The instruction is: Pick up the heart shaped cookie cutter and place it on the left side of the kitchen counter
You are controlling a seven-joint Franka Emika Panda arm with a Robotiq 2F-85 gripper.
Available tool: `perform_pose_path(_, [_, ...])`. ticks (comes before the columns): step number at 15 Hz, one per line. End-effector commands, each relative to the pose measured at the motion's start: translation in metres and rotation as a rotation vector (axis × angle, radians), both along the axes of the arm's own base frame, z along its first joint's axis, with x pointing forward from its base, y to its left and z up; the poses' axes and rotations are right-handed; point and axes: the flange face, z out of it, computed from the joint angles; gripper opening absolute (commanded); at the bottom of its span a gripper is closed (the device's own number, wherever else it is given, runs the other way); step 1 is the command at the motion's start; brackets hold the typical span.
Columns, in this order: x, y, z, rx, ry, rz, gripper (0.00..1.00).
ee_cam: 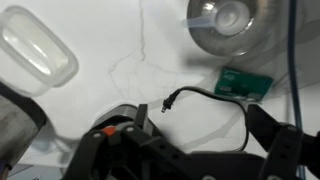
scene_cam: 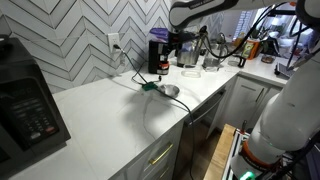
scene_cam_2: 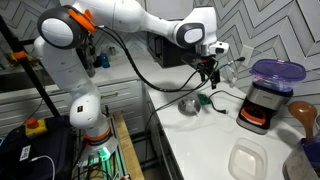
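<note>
My gripper (scene_cam_2: 208, 72) hangs above the white kitchen counter (scene_cam: 110, 120), over the shiny metal bowl (scene_cam_2: 188, 104) and the small green item (scene_cam_2: 205, 100). In the wrist view its two dark fingers (ee_cam: 195, 125) stand wide apart with only bare counter (ee_cam: 110, 90) and a loose black cable (ee_cam: 215, 95) between them. The bowl (ee_cam: 225, 25) and the green item (ee_cam: 245, 85) lie beyond the fingers. I cannot make out the red-orange heart shaped cookie cutter in any view. In an exterior view the gripper (scene_cam: 178, 48) is above the bowl (scene_cam: 170, 90).
A dark appliance with a purple lid (scene_cam_2: 265, 92) stands next to the bowl. A clear plastic container (scene_cam_2: 248, 160) lies near it and shows in the wrist view (ee_cam: 35, 55). A black microwave (scene_cam: 25, 105) stands at one end of the counter. Bottles and jars (scene_cam: 245, 48) crowd the far end.
</note>
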Motion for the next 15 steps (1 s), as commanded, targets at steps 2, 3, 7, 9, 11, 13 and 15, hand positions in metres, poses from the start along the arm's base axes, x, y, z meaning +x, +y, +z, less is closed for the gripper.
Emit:
perform_pose_path(2, [0.045, -0.028, -0.048, -0.246, -0.026, 0.089, 1.00])
perform_pose_path(3, [0.051, -0.031, -0.060, -0.300, -0.035, 0.113, 1.00])
perform_pose_path(7, [0.056, -0.037, -0.110, -0.494, -0.037, 0.134, 1.00])
perform_pose_path(9, [0.052, -0.044, -0.130, -0.516, -0.019, 0.067, 1.00])
perform_pose_path(11, [0.045, -0.046, -0.131, -0.380, 0.024, -0.037, 1.00])
perform_pose_path(13, [0.053, -0.046, -0.134, -0.420, 0.008, -0.005, 1.00])
perform_pose_path(15, [0.053, -0.046, -0.132, -0.398, 0.005, -0.026, 1.00])
